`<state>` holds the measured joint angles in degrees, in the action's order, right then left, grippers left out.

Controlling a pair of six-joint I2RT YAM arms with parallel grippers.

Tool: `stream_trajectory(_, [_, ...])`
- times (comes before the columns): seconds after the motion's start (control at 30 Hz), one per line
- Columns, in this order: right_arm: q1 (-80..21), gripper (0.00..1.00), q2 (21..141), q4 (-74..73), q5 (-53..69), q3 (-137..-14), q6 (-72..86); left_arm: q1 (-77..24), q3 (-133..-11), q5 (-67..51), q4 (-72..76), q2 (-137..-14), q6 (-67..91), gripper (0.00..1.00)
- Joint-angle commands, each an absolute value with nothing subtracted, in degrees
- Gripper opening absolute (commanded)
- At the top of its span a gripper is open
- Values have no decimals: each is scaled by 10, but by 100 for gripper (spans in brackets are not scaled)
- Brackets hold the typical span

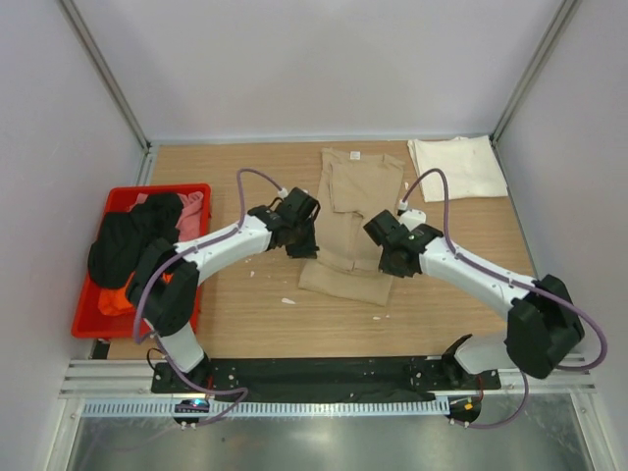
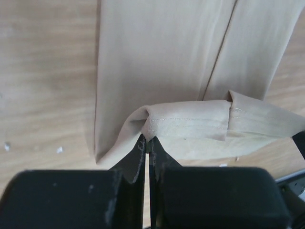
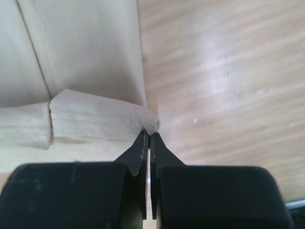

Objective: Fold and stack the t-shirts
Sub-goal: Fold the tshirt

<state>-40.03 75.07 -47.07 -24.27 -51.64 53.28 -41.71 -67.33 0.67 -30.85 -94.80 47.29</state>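
A tan t-shirt [image 1: 348,221] lies lengthwise in the middle of the table, its sides folded in. My left gripper [image 1: 300,238] is shut on the left corner of the tan t-shirt's hem [image 2: 186,125], lifted off the wood. At the other corner my right gripper [image 1: 394,257] is shut on the hem [image 3: 97,119] as well. Both pinch the cloth at their very tips [image 2: 148,140] [image 3: 150,133]. A cream-white t-shirt [image 1: 457,167] lies folded at the back right. Black [image 1: 128,240], pink [image 1: 191,211] and orange [image 1: 116,299] t-shirts are heaped in the bin.
A red plastic bin [image 1: 90,322] stands at the left edge of the table. Small white crumbs [image 1: 287,300] dot the wood near the tan shirt's lower end. Grey walls close in the table on three sides.
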Motion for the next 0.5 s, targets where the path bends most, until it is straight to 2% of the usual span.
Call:
stream_trajectory(0.0, [-350, 1, 812, -421, -257, -579, 414, -391, -746, -17, -302, -996, 427, 0])
stream_trajectory(0.2, [-266, 1, 855, -403, -214, -656, 345, -354, -845, -4, -340, -1067, 396, 0])
stream_trajectory(0.47, [-224, 1, 944, -373, -182, -729, 285, -316, -948, -13, -351, -1144, 381, 0])
